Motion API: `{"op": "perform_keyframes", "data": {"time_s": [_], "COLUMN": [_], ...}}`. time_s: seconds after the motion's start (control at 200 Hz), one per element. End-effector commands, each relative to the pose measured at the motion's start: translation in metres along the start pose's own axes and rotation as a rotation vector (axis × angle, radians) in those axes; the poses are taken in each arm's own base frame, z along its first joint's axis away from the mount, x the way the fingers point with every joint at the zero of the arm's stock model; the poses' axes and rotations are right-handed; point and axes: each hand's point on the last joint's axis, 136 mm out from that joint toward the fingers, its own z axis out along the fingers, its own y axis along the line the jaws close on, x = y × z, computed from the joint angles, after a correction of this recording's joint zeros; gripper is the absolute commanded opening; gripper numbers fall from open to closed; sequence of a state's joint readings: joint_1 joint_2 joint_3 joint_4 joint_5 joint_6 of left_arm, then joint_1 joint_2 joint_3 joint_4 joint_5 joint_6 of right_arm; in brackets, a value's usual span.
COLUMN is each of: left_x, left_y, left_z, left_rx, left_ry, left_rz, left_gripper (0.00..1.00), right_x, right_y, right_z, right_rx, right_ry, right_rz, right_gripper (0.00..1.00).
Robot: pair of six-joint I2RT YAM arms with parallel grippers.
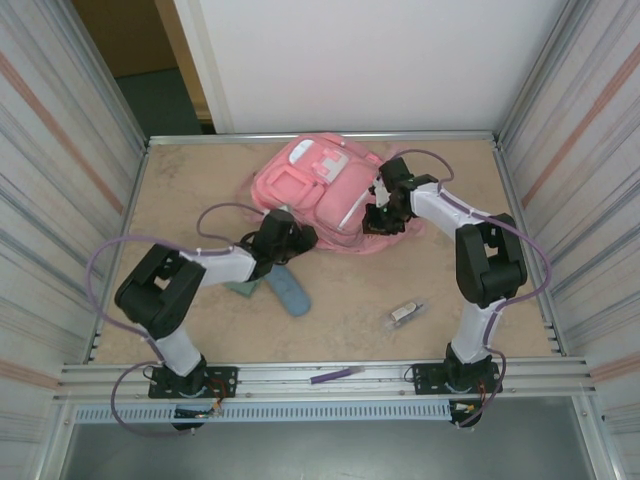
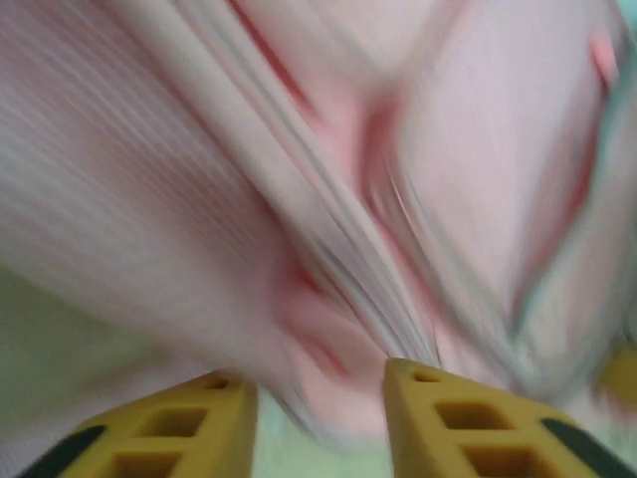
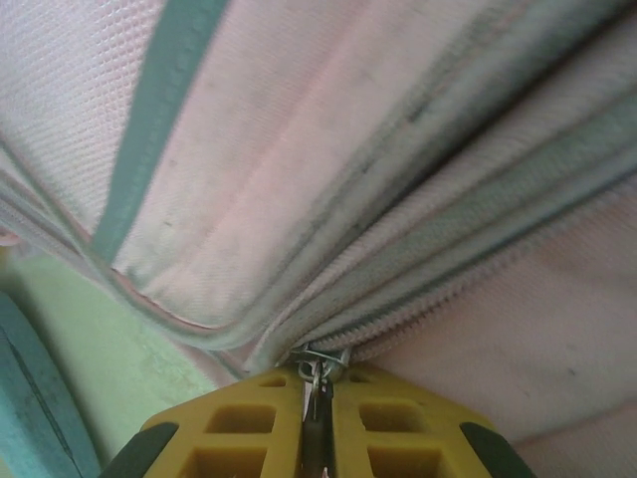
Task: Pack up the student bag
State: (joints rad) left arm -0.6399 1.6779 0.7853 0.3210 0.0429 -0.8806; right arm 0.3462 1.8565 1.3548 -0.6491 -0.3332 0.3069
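The student bag (image 1: 315, 185), a big pink backpack with paler front pockets, lies at the back middle of the table. My left gripper (image 1: 299, 238) is at its near left edge. In the blurred left wrist view its yellow fingers (image 2: 214, 398) stand apart, with pink fabric (image 2: 328, 249) just beyond the tips. My right gripper (image 1: 381, 212) is at the bag's right side. Its fingers are slightly open around a metal zipper pull (image 3: 320, 360) at the end of a zip line (image 3: 468, 269).
A blue-grey oval pouch (image 1: 288, 291) and a green case (image 1: 244, 288) lie under my left forearm. A small white and grey item (image 1: 404, 313) lies on the table near the right arm. A purple pen (image 1: 335, 375) rests on the front rail. Metal walls close both sides.
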Motion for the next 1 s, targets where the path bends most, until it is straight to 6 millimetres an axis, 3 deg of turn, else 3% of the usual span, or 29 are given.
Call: {"op": "perform_keyframes", "data": {"time_s": [0.0,0.135,0.261,0.366,0.491,0.697,0.892,0.992], "left_x": [0.013,-0.006,-0.042,-0.073,-0.101,-0.109,-0.103,-0.109], "left_y": [-0.002,0.005,-0.002,0.007,0.023,0.034,0.037,0.038], "left_z": [-0.032,-0.055,-0.065,-0.060,-0.039,-0.003,0.009,0.016], "left_rx": [-0.027,-0.089,-0.073,-0.090,-0.099,-0.042,-0.033,-0.036], "left_ry": [0.047,0.068,0.046,0.023,0.019,0.091,0.120,0.114], "left_rz": [0.107,0.144,0.126,0.081,0.051,-0.042,-0.090,-0.078], "left_gripper": [0.49,0.56,0.58,0.57,0.56,0.54,0.57,0.42], "right_x": [-0.037,-0.041,-0.042,-0.038,-0.036,-0.033,-0.031,-0.020], "right_y": [0.021,0.018,0.017,0.018,0.017,0.018,0.018,0.012], "right_z": [-0.031,-0.042,-0.039,-0.037,-0.036,-0.041,-0.040,-0.038], "right_rx": [-0.102,-0.119,-0.128,-0.129,-0.118,-0.098,-0.088,-0.038], "right_ry": [-0.154,-0.189,-0.175,-0.163,-0.156,-0.160,-0.154,-0.073], "right_rz": [-0.075,-0.086,-0.079,-0.088,-0.089,-0.117,-0.149,-0.221], "right_gripper": [0.11,0.12,0.12,0.12,0.12,0.13,0.15,0.18]}}
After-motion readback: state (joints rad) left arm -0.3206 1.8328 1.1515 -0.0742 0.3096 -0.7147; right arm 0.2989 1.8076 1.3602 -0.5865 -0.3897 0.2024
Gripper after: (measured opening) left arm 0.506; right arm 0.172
